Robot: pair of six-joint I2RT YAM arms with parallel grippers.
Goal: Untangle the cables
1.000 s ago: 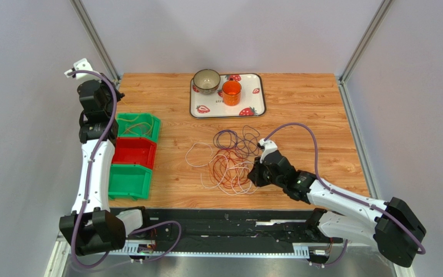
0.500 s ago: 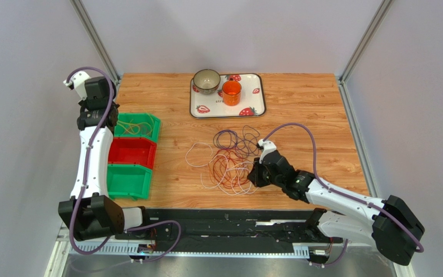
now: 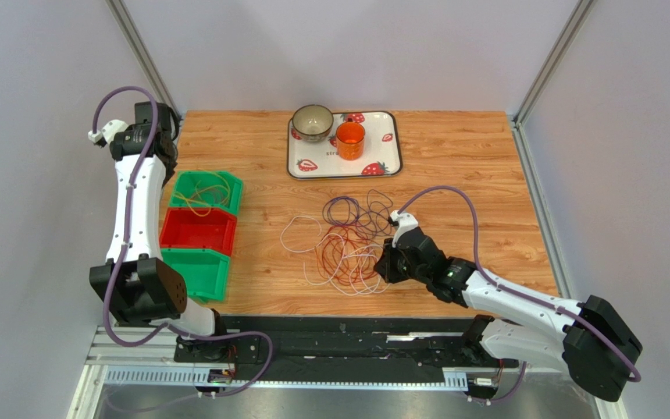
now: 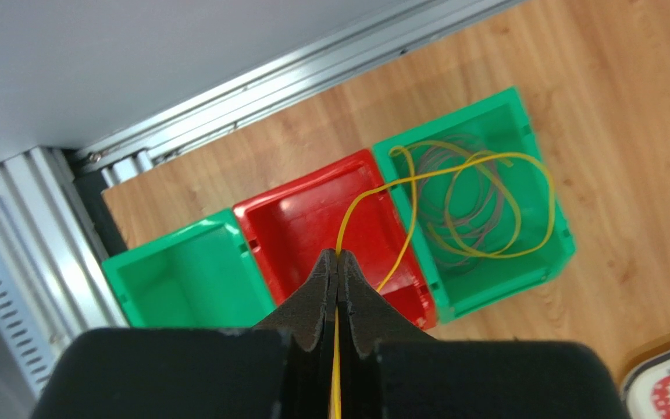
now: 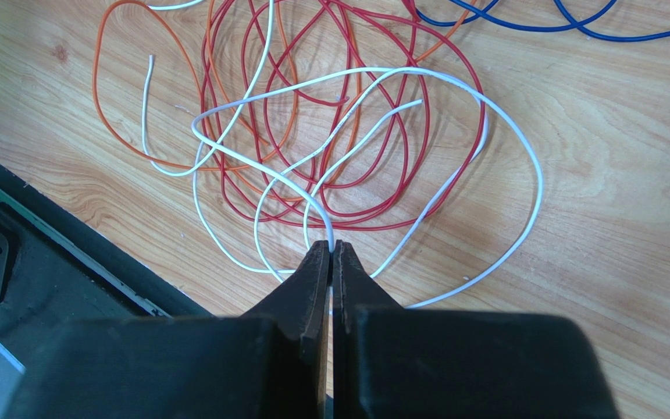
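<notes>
The cables (image 3: 347, 243) lie in a loose tangle mid-table: red (image 5: 468, 96), orange (image 5: 101, 87), white (image 5: 535, 170) and blue (image 5: 522, 24) loops. My right gripper (image 3: 383, 264) sits low at the tangle's right edge, shut on a white cable (image 5: 331, 249). My left gripper (image 4: 337, 259) is raised high over the bins at the far left (image 3: 160, 122), shut on a yellow cable (image 4: 487, 188). That cable's loops rest in the far green bin (image 4: 559, 249), on top of a greyish coil.
Three bins stand in a row at the left edge: far green (image 3: 234, 194), red (image 3: 199, 232), near green (image 3: 193, 272). A strawberry tray (image 3: 386, 162) at the back holds a bowl (image 3: 312, 122) and an orange cup (image 3: 350, 140). A black rail runs along the near edge.
My left gripper has swung down and toward the near side, drawing the yellow cable with it. The right gripper and the tangle have stayed put.
</notes>
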